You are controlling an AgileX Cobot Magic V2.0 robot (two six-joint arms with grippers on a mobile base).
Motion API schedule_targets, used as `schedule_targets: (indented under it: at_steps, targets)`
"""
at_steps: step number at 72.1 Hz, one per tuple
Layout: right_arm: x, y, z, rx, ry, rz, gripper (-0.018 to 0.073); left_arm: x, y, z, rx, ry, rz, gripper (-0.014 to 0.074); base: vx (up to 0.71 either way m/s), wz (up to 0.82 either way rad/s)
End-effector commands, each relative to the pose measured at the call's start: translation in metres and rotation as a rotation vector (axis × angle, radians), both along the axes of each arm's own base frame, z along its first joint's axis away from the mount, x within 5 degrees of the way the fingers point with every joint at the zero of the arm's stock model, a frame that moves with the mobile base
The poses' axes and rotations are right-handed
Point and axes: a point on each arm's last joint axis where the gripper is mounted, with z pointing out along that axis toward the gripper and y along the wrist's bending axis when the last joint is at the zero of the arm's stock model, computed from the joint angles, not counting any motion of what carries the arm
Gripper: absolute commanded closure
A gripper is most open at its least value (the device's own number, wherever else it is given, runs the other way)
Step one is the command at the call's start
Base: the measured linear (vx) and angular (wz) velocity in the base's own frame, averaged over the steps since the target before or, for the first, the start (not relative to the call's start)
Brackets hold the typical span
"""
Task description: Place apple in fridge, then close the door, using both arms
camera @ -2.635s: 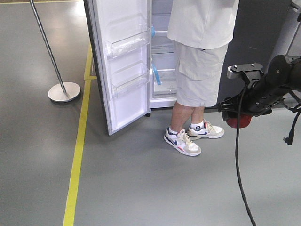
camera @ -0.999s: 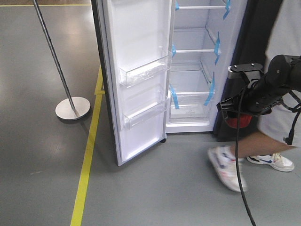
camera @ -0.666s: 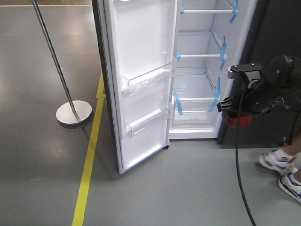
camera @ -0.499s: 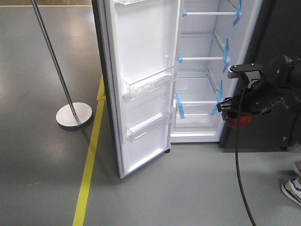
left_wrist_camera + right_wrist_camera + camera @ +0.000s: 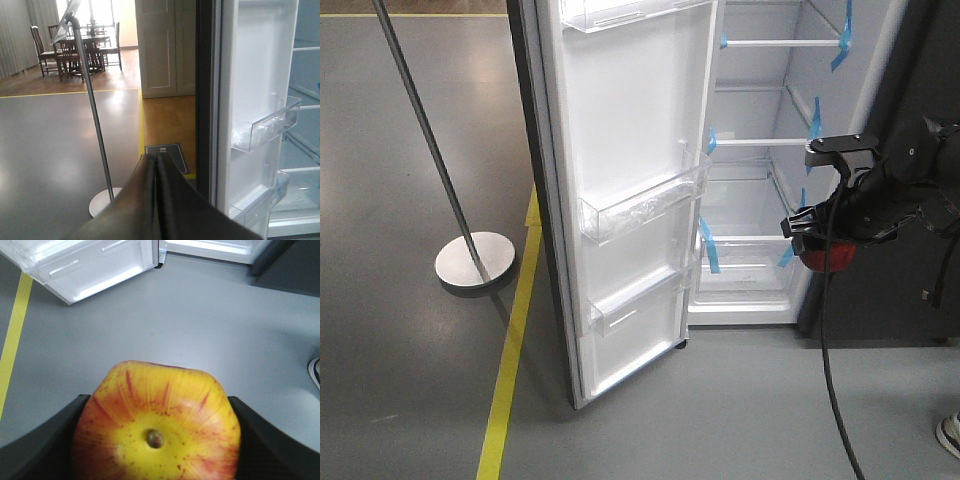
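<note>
The fridge (image 5: 760, 200) stands open, white inside, with clear shelves and strips of blue tape. Its door (image 5: 630, 150) swings out to the left and shows clear bins on its white inner face. In the front view my right gripper (image 5: 823, 243) hangs to the right of the opening, shut on the red apple (image 5: 830, 258) above the floor. In the right wrist view the apple (image 5: 157, 430) sits stem dimple up between both black fingers (image 5: 40, 445). My left gripper (image 5: 156, 195) is shut on nothing and points at the door's edge (image 5: 220, 100).
A metal pole on a round base (image 5: 473, 258) stands left of the door beside a yellow floor line (image 5: 510, 370). A dark panel (image 5: 910, 80) flanks the fridge on the right. A shoe (image 5: 950, 435) shows at the right edge. A black cable (image 5: 830, 380) hangs below my right arm.
The person who stood at the fridge has walked off to the right. The fridge and door now sit closer and larger in view. The apple stays in my right gripper.
</note>
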Motion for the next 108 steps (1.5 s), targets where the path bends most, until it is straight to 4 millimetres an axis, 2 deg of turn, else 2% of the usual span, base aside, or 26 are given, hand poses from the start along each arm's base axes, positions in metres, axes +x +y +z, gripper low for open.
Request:
schedule_targets:
  at_steps: [1, 108]
  targets:
    - [0.0012, -0.0002, 0.0306, -0.001, -0.116, 0.003, 0.0385, -0.0008, -0.0001, 0.0083, -0.010, -0.090, -0.004, 0.0603, 0.17, 0.04]
    - [0.0012, -0.0002, 0.0306, -0.001, -0.116, 0.003, 0.0385, -0.0008, -0.0001, 0.0083, -0.010, -0.090, -0.004, 0.0603, 0.18, 0.02]
